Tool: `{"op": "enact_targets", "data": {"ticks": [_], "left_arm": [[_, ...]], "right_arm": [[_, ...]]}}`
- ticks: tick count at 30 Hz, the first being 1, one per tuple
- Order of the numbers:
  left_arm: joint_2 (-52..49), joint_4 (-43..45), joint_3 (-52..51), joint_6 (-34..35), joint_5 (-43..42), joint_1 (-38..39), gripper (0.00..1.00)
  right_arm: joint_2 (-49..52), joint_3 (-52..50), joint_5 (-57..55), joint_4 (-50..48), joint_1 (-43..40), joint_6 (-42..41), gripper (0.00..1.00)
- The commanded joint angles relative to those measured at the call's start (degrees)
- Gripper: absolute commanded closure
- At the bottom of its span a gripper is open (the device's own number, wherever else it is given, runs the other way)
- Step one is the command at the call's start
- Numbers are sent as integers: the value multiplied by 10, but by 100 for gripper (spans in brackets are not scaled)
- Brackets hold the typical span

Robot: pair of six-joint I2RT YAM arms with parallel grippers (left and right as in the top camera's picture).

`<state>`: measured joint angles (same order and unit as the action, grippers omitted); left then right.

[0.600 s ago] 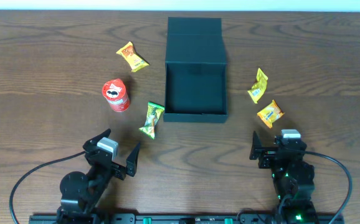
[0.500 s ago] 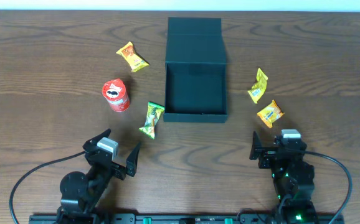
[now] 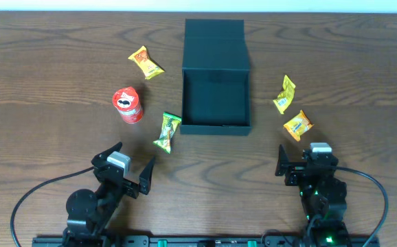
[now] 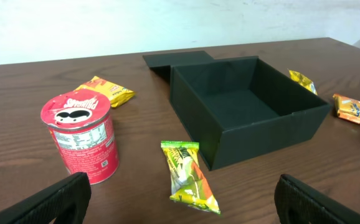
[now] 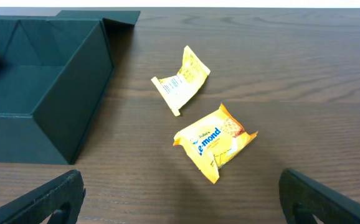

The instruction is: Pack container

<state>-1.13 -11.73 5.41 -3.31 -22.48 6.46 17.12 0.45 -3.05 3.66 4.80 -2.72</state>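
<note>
The dark teal container (image 3: 216, 103) stands open at the table's middle, its flap lid (image 3: 214, 44) laid back; it is empty inside. It shows in the left wrist view (image 4: 248, 112) and the right wrist view (image 5: 37, 93). A green packet (image 3: 167, 132) (image 4: 188, 177) lies by its front left corner. A red can (image 3: 128, 105) (image 4: 80, 137) and an orange packet (image 3: 145, 62) (image 4: 105, 91) lie left. Two yellow packets (image 3: 285, 95) (image 3: 297, 125) lie right, also in the right wrist view (image 5: 181, 81) (image 5: 215, 142). My left gripper (image 3: 131, 167) (image 4: 183, 211) and right gripper (image 3: 301, 159) (image 5: 183, 208) are open and empty near the front edge.
The wooden table (image 3: 47, 68) carries nothing else. Black cables (image 3: 27, 199) loop from each arm base at the front edge. A pale wall (image 4: 167, 25) stands behind the table's far edge.
</note>
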Motion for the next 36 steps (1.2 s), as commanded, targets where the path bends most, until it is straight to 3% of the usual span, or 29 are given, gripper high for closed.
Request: {"op": "enact_targets", "data": {"ticks": [1, 26, 32, 36], "left_arm": [[0, -2, -16, -10, 4, -1, 5], [0, -2, -16, -10, 4, -1, 5], [0, 35, -16, -92, 82, -1, 5], [0, 107, 2, -71, 49, -1, 5]], "right_arm": [[-3, -1, -8, 2, 5, 7, 1], [-3, -1, -5, 2, 5, 6, 1], [-2, -1, 11, 4, 5, -2, 1], [-3, 0, 24, -37, 5, -26, 1]]}}
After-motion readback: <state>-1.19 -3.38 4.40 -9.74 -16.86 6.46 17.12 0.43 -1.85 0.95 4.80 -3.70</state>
